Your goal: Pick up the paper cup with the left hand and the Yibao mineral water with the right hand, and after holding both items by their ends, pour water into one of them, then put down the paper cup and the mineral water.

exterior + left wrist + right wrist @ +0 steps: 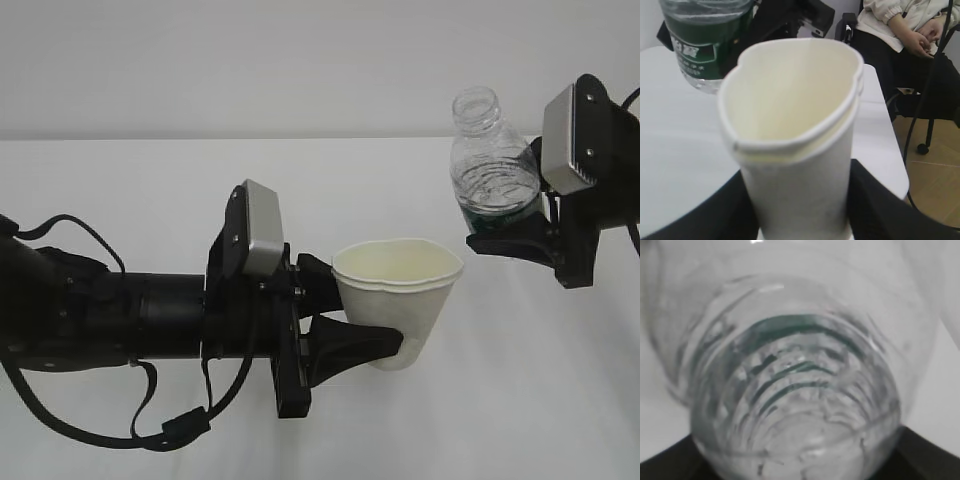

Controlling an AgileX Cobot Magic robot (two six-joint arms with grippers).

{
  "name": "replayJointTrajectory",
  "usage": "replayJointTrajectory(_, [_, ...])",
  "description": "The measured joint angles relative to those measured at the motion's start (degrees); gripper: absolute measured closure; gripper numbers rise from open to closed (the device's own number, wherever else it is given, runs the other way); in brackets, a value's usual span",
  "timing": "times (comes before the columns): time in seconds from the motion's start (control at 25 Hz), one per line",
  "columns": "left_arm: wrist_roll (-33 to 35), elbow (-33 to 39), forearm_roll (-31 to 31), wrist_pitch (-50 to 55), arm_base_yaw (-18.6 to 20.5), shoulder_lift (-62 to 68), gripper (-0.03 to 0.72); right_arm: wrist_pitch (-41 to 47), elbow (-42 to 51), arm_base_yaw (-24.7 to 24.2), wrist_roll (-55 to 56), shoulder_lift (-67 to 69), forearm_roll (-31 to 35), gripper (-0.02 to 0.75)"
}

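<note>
My left gripper (pixel 385 345) is shut on the white paper cup (pixel 398 297) and holds it upright above the table at centre. Its rim is squeezed out of round in the left wrist view (pixel 795 135), with the black fingers (pixel 885 210) on both sides of its base. My right gripper (pixel 500 238) is shut on the Yibao mineral water bottle (pixel 490 165), held upright and higher, to the right of the cup and apart from it. Its green label shows in the left wrist view (pixel 705 45). The capless neck points up. The bottle fills the right wrist view (pixel 795 390).
A white table (pixel 150 180) lies under both arms. In the left wrist view a seated person (pixel 910 35) and chair legs (pixel 925 145) are beyond the table's far edge.
</note>
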Motion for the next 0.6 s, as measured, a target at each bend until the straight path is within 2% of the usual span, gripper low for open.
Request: replayJointTrajectory(0.6, [0.0, 0.0, 0.0, -0.4, -0.4, 0.0, 0.321, 0.1, 0.0, 0.1, -9.7, 0.0, 0.0, 0.248])
